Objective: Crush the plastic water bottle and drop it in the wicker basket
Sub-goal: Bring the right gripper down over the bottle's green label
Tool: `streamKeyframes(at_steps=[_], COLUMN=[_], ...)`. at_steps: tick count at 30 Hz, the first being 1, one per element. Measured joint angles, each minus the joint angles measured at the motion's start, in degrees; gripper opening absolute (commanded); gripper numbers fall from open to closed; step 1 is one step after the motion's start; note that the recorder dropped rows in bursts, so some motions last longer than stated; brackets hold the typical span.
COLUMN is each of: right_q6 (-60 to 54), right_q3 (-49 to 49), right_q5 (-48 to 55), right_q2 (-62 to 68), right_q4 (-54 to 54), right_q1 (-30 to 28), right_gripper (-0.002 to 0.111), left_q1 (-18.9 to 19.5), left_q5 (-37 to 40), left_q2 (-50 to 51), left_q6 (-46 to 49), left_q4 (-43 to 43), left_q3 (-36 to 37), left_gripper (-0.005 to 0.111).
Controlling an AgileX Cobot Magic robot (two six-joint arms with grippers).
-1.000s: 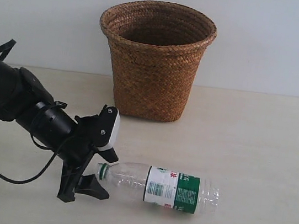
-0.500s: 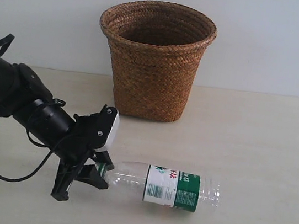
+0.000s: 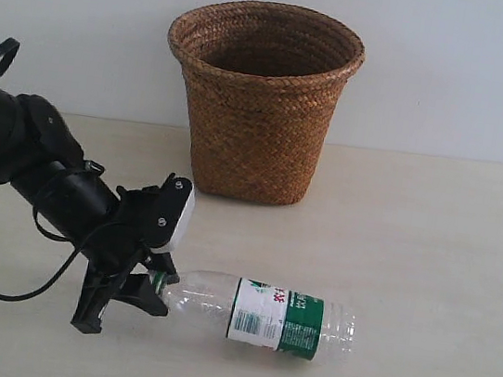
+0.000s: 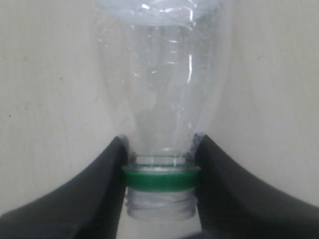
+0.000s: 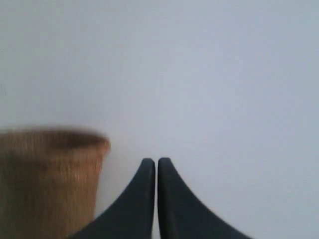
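- Pale wood-grain table: carries the basket and the bottle; no other loose item shows on it
- Wicker basket: upright at the back of the table against the wall, mouth open and facing up. Its rim sits well above the bottle, so judged a lift-over drop
- Left gripper: low in front of the basket and to its left side, fingers pinched onto the bottle neck from both sides. Judged an anchor for crushing
- Plastic water bottle: lying on its side in front of the basket, well apart from it, body round and not yet crushed
- Right gripper: fingers pressed together, holding nothing, with the basket blurred beside it
- Green neck ring: sits between the left fingers, bare threads behind it
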Motion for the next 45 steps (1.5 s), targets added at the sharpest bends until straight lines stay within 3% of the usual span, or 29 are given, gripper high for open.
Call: streamKeyframes(at_steps=[2,4,7,12,19,24,30,33,36,39,45], right_q6=[4.71,6.72,3.44,0.89,0.96,3.4,-5.77,-11.54,-18.26,-20.76,-11.58], right_q3=[-0.03,-2.05,-7.4,-17.18,-34.16,-43.51,-52.3,-54.8,-55.79,-56.37,-62.73], right_q5=[-11.22,-12.65,-3.46,9.78,18.72,27.35,46.95,55.48,59.45,60.94,62.83], right_q2=[-0.04,0.08,4.25,20.21,47.07,56.3,67.23,72.22,76.55,80.72,89.95], right_q4=[2.74,10.25,18.77,21.54,21.95,24.04,27.54,35.12,41.81,43.22,26.1], right_q1=[0.0,0.0,0.0,0.0,0.0,0.0,0.0,0.04,2.27,8.08,19.99], right_gripper=[0.0,0.0,0.0,0.0,0.0,0.0,0.0,0.0,0.0,0.0,0.0], left_q1=[0.0,0.0,0.0,0.0,0.0,0.0,0.0,0.0,0.0,0.0,0.0], left_q5=[0.0,-0.47,-1.08,-1.77,-4.5,-4.97,-5.74,-6.24,-6.24,-6.24,-6.24], left_q2=[0.0,0.0,0.0,0.0,0.4,0.4,0.4,0.4,0.4,0.4,0.4], left_q6=[-0.38,-0.59,-0.94,-2.66,-5.68,-6.03,-6.03,-6.03,-6.03,-6.03,-6.03], left_q4=[0.22,0.4,1.23,2.78,3.01,3.01,3.01,3.01,3.01,3.01,3.01], left_q3=[0.0,0.0,0.1,0.1,0.1,0.1,0.1,0.1,0.1,0.1,0.1], left_gripper=[0.004,0.004,0.004,0.004,0.004,0.004,0.004,0.004,0.004,0.004,0.004])
